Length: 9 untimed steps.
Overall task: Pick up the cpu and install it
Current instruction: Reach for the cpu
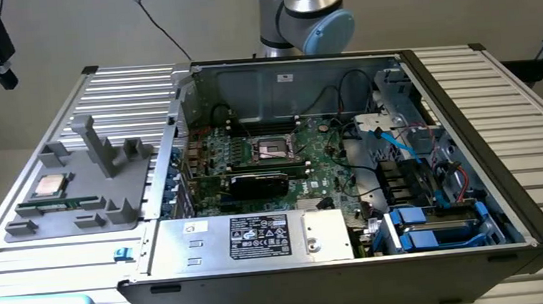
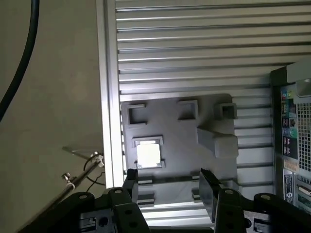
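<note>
Gray holder tray [image 1: 78, 181] has one cpu [image 1: 49, 185] sitting flat in its square pocket, plus one green memory stick [image 1: 60, 205] in the slot just beside it. Open computer case [image 1: 309, 278] holds the board with one socket [image 1: 276, 148]. Gripper [image 2: 167, 174] hangs well above the tray, jaws spread wide, gripping nothing. The cpu lies below, nearer one finger, well apart from both.

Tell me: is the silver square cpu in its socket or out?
Out: the silver square cpu lies in the grey plastic fixture, outside the computer case.
</note>
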Motion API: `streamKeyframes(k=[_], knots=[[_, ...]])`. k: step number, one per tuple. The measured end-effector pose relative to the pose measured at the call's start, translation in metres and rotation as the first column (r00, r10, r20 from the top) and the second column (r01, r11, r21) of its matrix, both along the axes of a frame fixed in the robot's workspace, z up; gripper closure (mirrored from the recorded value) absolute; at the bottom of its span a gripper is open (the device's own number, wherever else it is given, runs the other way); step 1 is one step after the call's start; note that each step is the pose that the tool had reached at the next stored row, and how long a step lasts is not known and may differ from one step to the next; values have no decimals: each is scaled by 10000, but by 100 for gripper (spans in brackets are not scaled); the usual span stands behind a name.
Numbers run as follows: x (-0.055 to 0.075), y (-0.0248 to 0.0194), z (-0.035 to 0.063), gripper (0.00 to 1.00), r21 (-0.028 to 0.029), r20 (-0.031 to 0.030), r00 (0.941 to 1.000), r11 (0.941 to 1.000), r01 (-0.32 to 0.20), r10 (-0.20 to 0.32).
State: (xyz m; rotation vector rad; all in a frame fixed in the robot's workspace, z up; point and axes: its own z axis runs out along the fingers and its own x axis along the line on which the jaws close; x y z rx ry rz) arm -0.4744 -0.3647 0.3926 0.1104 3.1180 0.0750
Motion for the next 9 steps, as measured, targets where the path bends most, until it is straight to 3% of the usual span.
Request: streamKeyframes(k=[4, 9], knots=[[-180, 15, 0, 38, 0, 0, 10000, 10000, 1, -1], [-201, 16, 0, 38, 0, -1, 10000, 10000, 0, 0]])
